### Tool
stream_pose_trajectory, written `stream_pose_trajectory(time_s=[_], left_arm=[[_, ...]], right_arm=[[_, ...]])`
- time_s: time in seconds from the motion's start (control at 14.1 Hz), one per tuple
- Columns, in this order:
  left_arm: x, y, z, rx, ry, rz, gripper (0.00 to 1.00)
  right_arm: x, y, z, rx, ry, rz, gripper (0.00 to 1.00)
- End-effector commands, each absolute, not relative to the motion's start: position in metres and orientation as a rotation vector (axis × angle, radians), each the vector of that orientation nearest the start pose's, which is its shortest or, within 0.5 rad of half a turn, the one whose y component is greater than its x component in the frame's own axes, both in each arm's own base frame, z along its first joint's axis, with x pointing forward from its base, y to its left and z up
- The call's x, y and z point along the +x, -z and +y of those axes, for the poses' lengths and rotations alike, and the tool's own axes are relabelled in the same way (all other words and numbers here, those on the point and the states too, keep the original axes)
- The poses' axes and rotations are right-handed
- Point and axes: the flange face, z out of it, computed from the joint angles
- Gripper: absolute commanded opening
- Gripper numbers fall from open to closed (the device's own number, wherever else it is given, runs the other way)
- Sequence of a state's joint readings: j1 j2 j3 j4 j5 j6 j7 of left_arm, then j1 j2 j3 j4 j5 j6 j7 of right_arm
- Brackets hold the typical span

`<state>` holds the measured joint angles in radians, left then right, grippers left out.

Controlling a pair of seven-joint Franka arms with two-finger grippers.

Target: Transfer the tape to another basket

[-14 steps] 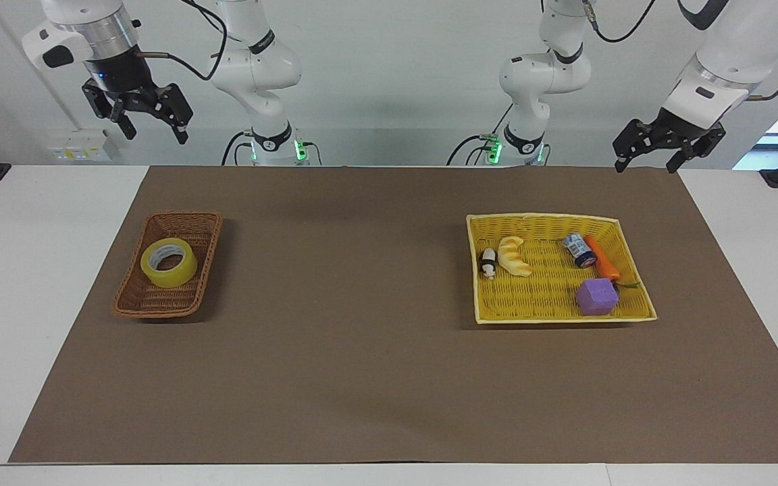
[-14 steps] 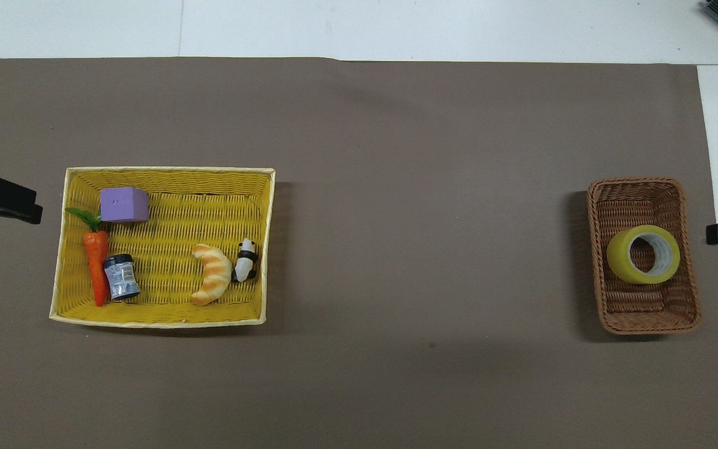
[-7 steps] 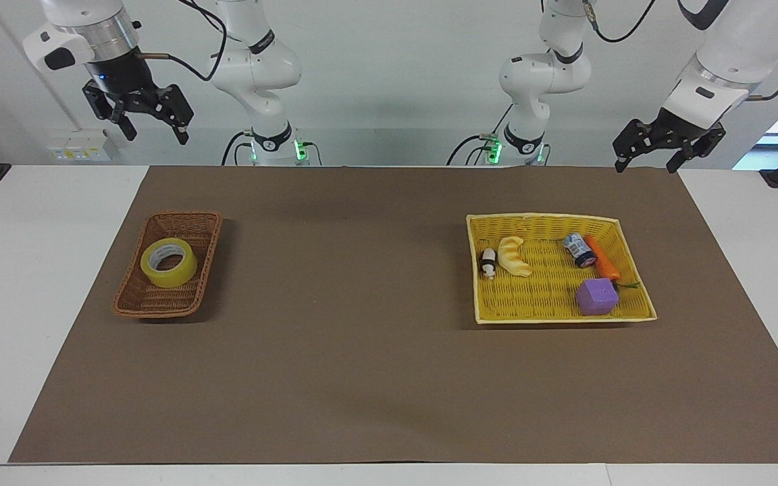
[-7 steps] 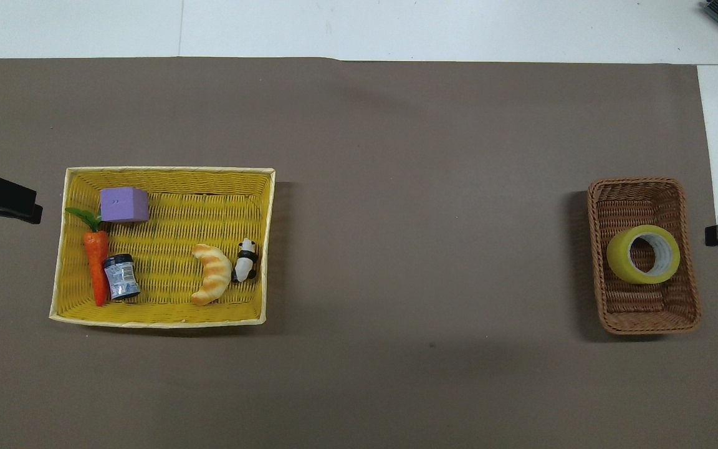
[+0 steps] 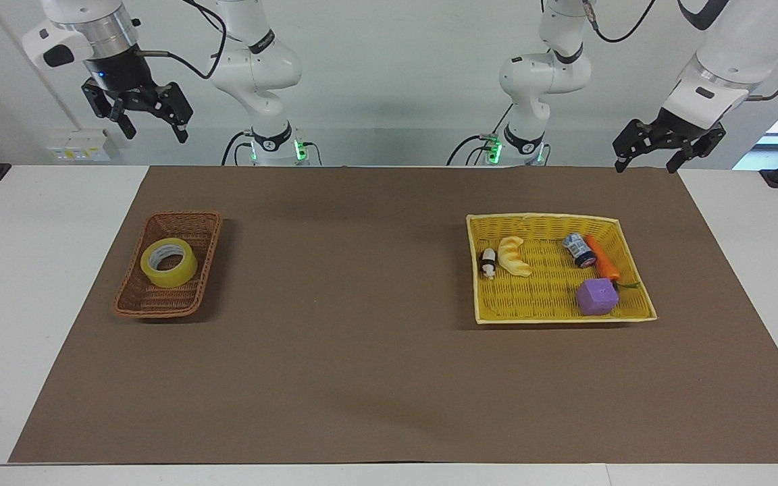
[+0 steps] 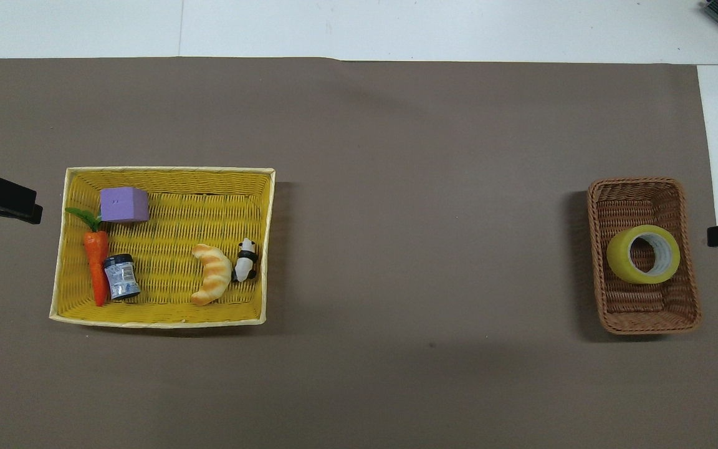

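The yellow tape roll (image 5: pixel 169 262) lies flat in the small dark brown wicker basket (image 5: pixel 186 217) at the right arm's end of the table; it also shows in the overhead view (image 6: pixel 643 254), inside the basket (image 6: pixel 636 182). My right gripper (image 5: pixel 152 129) is open and empty. It hangs high over the table's edge, beside the brown basket and well apart from the tape. My left gripper (image 5: pixel 645 162) is open and empty. It waits high over the middle of the mat's side edge at the left arm's end.
A larger bright yellow basket (image 5: pixel 544 217) stands toward the left arm's end. It holds a purple cube (image 5: pixel 596 296), a toy carrot (image 5: pixel 603 258), a small jar (image 5: pixel 579 250), a croissant (image 5: pixel 514 256) and a panda figure (image 5: pixel 488 263). A brown mat (image 5: pixel 362 351) covers the table.
My right gripper has not moved. The tape, both baskets and the left arm have not moved.
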<state>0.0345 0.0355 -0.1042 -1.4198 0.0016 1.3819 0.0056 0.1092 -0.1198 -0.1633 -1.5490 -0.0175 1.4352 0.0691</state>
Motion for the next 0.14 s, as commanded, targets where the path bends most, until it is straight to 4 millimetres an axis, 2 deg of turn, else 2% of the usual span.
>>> stream_pose_trajectory(time_s=[0.0,0.07], left_arm=[[0.5404,-0.6594,-0.0338,-3.141,-0.094,0.121,1.00],[0.5405,-0.6594,-0.0338,-3.141,-0.094,0.119,1.00]], right_arm=[[0.4942,-0.6834,-0.0383,-3.140,0.014,0.169,1.00],[0.4935,-0.6832,-0.0375,-3.140,0.009,0.167,1.00]])
